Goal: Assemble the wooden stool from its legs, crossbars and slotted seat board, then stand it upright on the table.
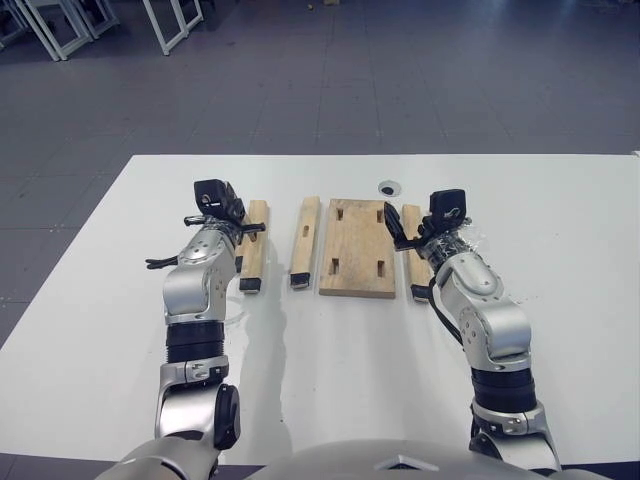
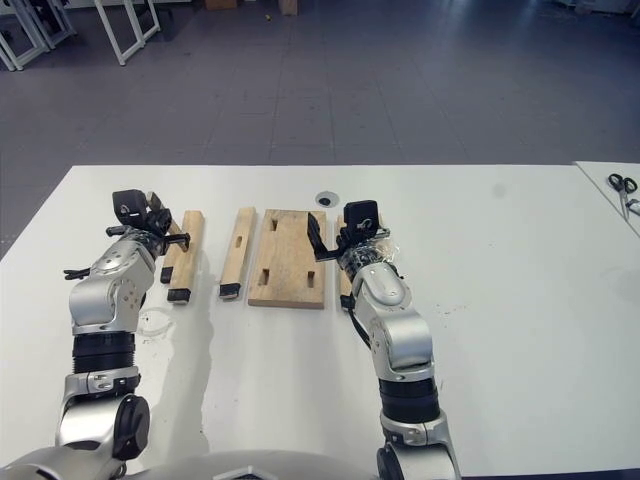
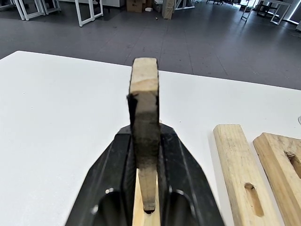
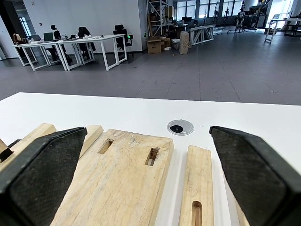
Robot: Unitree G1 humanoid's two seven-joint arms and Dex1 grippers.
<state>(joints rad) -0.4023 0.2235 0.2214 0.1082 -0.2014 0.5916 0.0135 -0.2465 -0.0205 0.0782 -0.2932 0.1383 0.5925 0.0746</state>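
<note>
Head view: you've got open table [image 1: 560, 330] on the right; seat [image 1: 357, 247] flat mid-table, long axis pointing away from you, legs [image 1: 304, 243] parallel. L wrist: L gripper [image 3: 146, 141] clamped on short crossbar, above outer leg [image 3: 144, 94]. R wrist: R gripper [image 4: 148, 129] fingers wide apart by seat's right edge

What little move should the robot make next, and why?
Probably bring the left gripper, with its crossbar, nearer the robot and a little to the right. The right gripper hovers open over the rightmost leg, while the left gripper is already shut on a crossbar.
</note>
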